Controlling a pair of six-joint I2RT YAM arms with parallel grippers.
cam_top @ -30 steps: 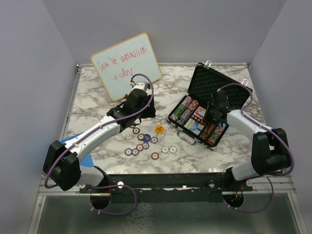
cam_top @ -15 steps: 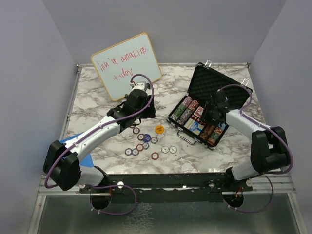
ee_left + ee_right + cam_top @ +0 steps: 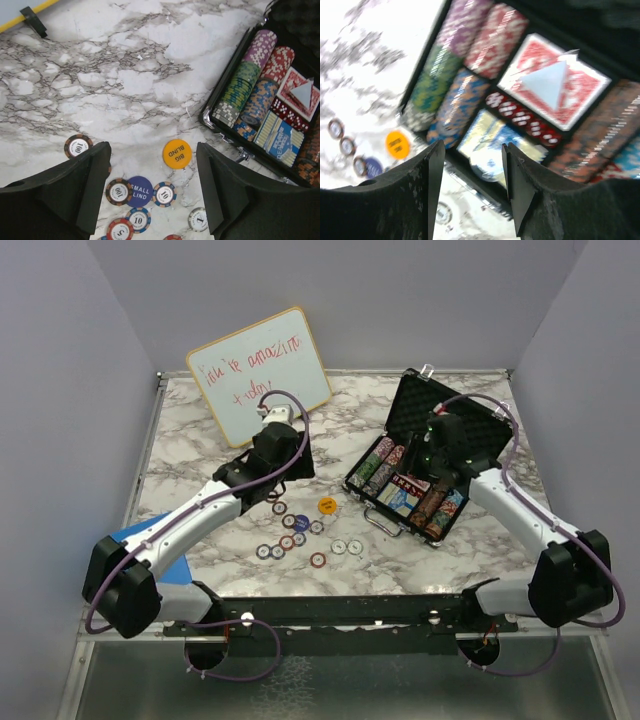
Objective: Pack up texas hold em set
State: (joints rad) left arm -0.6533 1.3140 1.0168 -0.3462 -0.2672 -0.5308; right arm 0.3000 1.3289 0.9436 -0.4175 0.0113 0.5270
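Now I see the left gripper (image 3: 152,150), wide and empty, hanging over the loose chips (image 3: 119,192) and orange disc (image 3: 177,153) on the marble table (image 3: 125,75); the right gripper (image 3: 472,147), also wide and empty, is above the open briefcase (image 3: 415,405), which holds chip rows (image 3: 452,107) and a red deck (image 3: 555,85).

Black briefcase (image 3: 408,408) open, lid raised; chip rows (image 3: 245,90), red deck (image 3: 285,85), dice (image 3: 287,112) inside. Loose chips (image 3: 290,540), orange disc (image 3: 177,153) on counter (image 3: 190,450) left.

A wood-framed whiteboard (image 3: 259,375) bearing red handwriting is propped at a tilt in the upper left of the frame, on the white, grey-veined marble bench (image 3: 190,440). A flat blue sheet (image 3: 176,568), partly hidden, is seen at the bench's lower left corner.
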